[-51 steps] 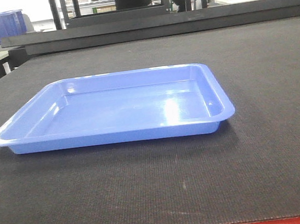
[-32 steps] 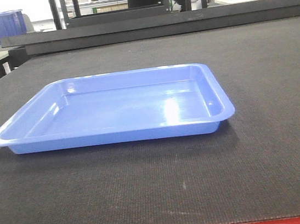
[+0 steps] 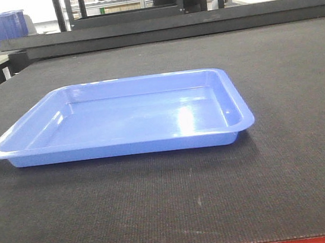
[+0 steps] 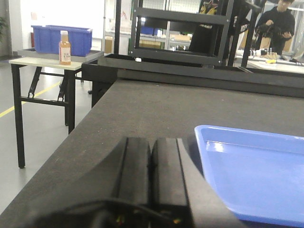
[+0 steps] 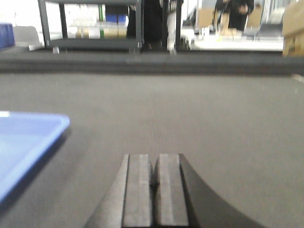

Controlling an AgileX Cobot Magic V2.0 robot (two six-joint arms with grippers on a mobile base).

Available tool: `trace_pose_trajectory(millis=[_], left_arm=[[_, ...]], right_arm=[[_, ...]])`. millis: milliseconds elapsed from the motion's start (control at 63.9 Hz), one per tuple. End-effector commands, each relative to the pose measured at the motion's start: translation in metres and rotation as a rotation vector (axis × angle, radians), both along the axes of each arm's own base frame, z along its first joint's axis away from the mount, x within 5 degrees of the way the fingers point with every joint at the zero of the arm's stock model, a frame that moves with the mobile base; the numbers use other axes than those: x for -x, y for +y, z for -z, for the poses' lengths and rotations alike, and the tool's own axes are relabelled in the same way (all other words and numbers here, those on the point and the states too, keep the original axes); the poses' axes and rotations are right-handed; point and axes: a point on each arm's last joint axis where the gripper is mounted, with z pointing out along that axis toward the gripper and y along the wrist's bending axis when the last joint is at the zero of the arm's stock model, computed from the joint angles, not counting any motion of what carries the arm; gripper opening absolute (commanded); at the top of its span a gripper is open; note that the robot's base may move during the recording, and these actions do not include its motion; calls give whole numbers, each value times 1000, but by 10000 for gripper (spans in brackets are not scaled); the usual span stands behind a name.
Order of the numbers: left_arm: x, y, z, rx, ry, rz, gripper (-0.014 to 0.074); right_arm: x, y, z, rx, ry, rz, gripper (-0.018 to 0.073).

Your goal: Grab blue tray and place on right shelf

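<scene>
Now the wide, shallow, glossy blue plastic tray (image 3: 126,117) lies flat and empty on the dark woven mat (image 3: 277,172). It looks light, fairly stiff but slippery, so its flared rim at the short sides seems the best hold. The front view shows the whole tray but no gripper; only the wrist views show the left gripper (image 4: 151,171) and the right gripper (image 5: 154,190), each pressed closed on nothing, held well above the table beside the tray's opposite sides.
</scene>
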Motion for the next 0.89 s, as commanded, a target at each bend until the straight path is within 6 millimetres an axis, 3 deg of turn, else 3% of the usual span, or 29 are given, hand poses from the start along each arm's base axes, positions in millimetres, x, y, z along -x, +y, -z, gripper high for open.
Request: trace_pose_trajectory(millis=[0, 141, 219, 313, 407, 454, 532, 658, 877], left_arm=[[9, 0, -51, 6, -125, 8, -48], [14, -2, -112, -6, -47, 38, -25], [8, -4, -134, -17, 54, 54, 50], [-9, -7, -148, -15, 167, 71, 195], [-27, -11, -157, 44, 222, 106, 343], [-33, -15, -162, 82, 231, 140, 398], [-41, -21, -169, 79, 250, 199, 427], [-57, -35, -175, -80, 302, 305, 424], [-105, -65, -180, -138, 441, 415, 424]], right_arm=[[16, 0, -55, 11, -208, 1, 56], [27, 1, -107, 8, -121, 1, 66], [23, 1, -128, 7, -87, 1, 144], [9, 0, -145, 6, -46, 1, 340], [-15, 0, -152, 4, 30, -2, 566], [-24, 1, -155, 4, 57, -21, 638], [-40, 6, -161, -8, 95, -76, 622], [-63, 21, -174, -42, 161, -204, 622], [-119, 75, -190, -7, 411, -441, 622]])
